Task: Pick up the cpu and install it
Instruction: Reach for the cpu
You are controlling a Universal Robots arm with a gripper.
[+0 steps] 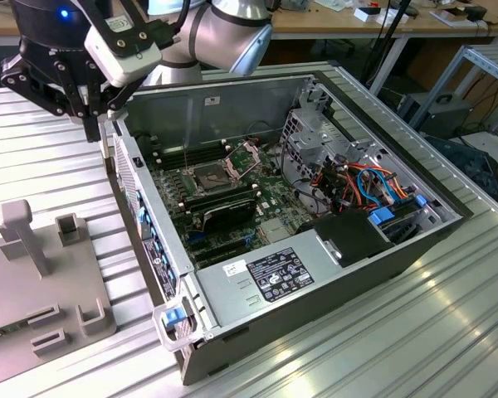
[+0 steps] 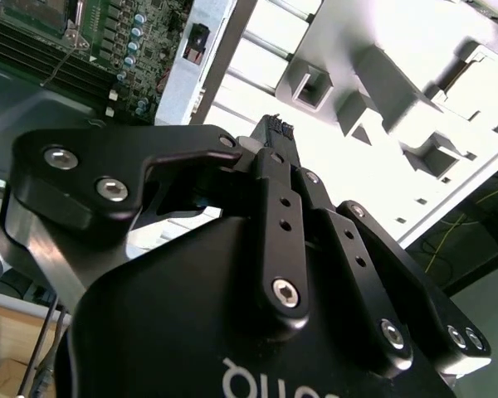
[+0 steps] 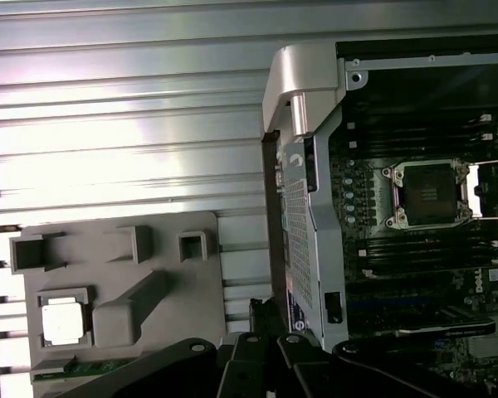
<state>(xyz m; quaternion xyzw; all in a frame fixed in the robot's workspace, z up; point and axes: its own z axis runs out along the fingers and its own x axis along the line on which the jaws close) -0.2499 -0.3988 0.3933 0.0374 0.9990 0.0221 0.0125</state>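
The cpu, a small silver square chip, lies flat in a recess of the grey fixture plate in the first wrist view. My gripper hangs over the ribbed table between that plate and the wall of the open computer case. Its black fingertips meet, shut with nothing between them. Inside the case the motherboard's dark square socket stands with its metal frame lifted; the first wrist view shows the socket too.
Upright posts and blocks rise from the grey fixture plate at the exterior view's left. Long memory slots, a power supply and coloured cables crowd the case. The ribbed aluminium table stretches all around.
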